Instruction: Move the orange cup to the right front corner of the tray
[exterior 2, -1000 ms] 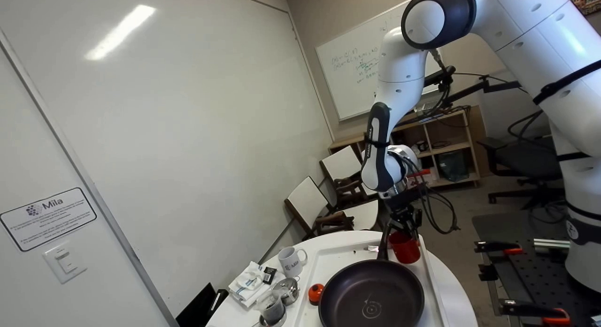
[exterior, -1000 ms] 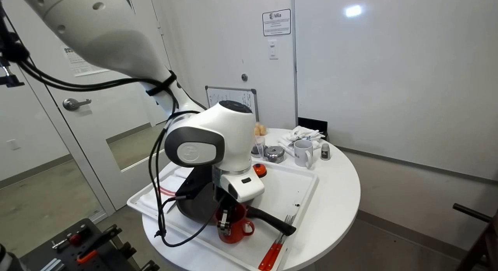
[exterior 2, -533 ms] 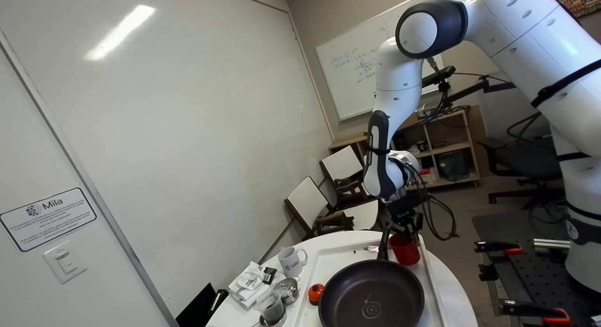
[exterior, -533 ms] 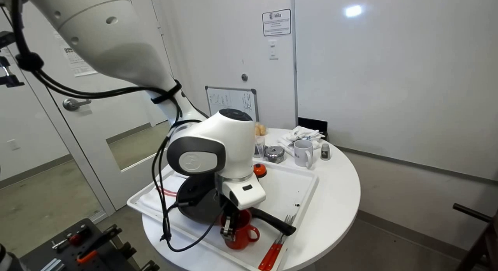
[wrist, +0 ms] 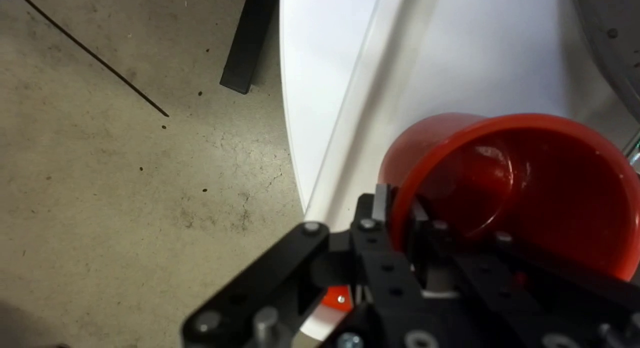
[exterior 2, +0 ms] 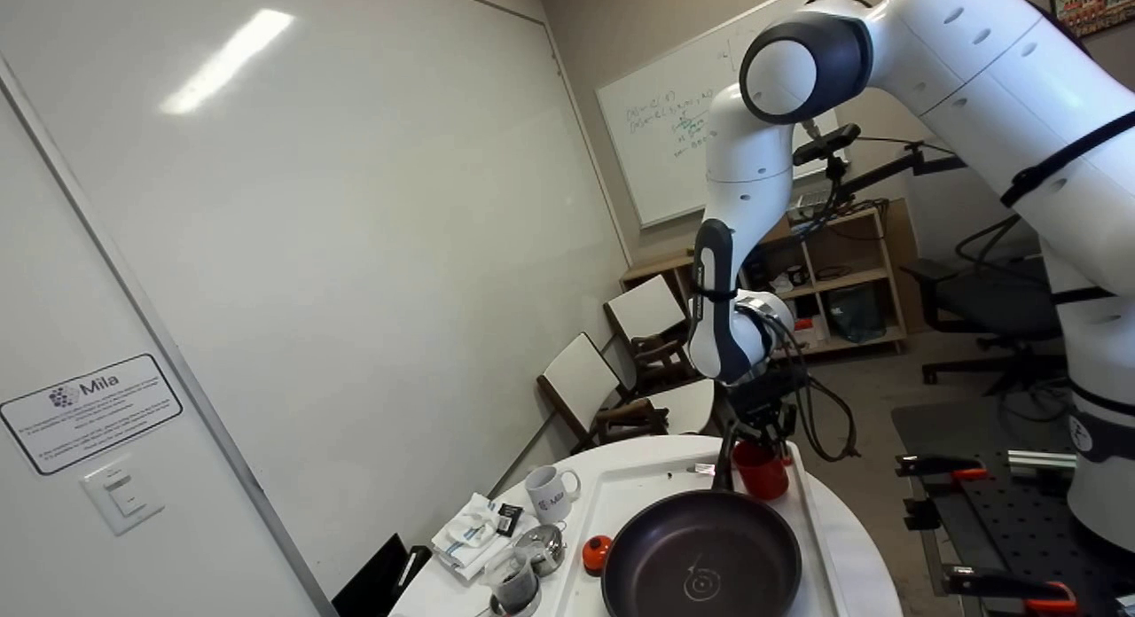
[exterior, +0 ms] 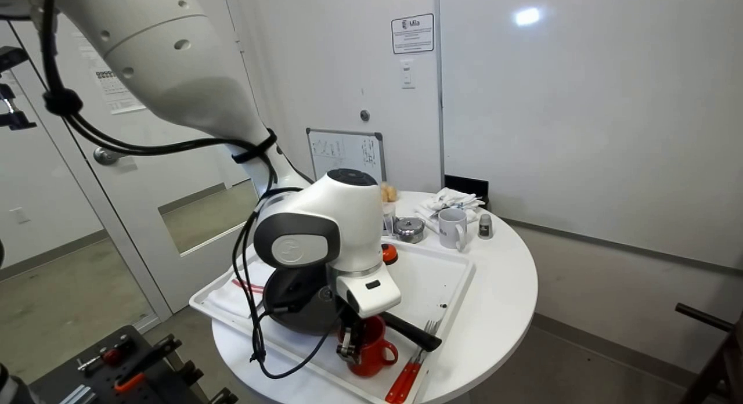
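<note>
The orange cup, a red mug with a handle [exterior: 371,360], is at the tray's near side, beside the pan handle. It also shows in an exterior view [exterior 2: 763,475] and in the wrist view [wrist: 530,183]. My gripper [exterior: 351,347] is shut on the cup's rim, one finger inside and one outside, as the wrist view shows [wrist: 400,208]. The cup looks roughly upright. I cannot tell whether its base touches the tray. The white tray [exterior: 438,276] lies on the round table and also shows in the wrist view [wrist: 475,63].
A black pan [exterior 2: 700,555] lies on the tray, its handle [exterior: 412,331] just behind the cup. Red-handled forks [exterior: 405,376] lie right of the cup. A small orange and black item [exterior: 389,253] sits at the tray's back. A white mug [exterior: 451,227] stands behind the tray.
My gripper and the cup have moved together to the right and slightly toward the near edge in an exterior view. The gripper has stayed shut on the rim. Other objects have not moved.
</note>
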Controlling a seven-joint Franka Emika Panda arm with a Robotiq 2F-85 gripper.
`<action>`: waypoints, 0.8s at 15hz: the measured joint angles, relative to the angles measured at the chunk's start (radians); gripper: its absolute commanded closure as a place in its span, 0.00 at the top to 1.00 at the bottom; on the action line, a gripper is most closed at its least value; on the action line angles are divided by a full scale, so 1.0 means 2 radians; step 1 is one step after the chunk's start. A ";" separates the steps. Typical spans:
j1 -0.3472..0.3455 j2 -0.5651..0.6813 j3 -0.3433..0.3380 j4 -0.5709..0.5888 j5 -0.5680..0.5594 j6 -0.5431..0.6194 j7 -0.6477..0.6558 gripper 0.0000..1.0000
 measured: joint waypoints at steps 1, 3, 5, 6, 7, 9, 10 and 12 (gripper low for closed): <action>0.000 0.002 0.000 0.001 0.000 0.000 0.001 0.02; 0.000 0.005 0.000 0.004 0.001 0.000 0.001 0.02; 0.000 0.009 0.000 0.006 0.002 0.000 0.001 0.02; 0.000 0.011 0.000 0.008 0.002 0.000 0.001 0.02; 0.000 0.013 0.000 0.009 0.003 0.000 0.001 0.02; 0.000 0.015 0.000 0.010 0.003 0.000 0.001 0.31; 0.000 0.015 0.000 0.010 0.003 0.000 0.001 0.32; 0.000 0.016 0.000 0.011 0.003 0.000 0.001 0.46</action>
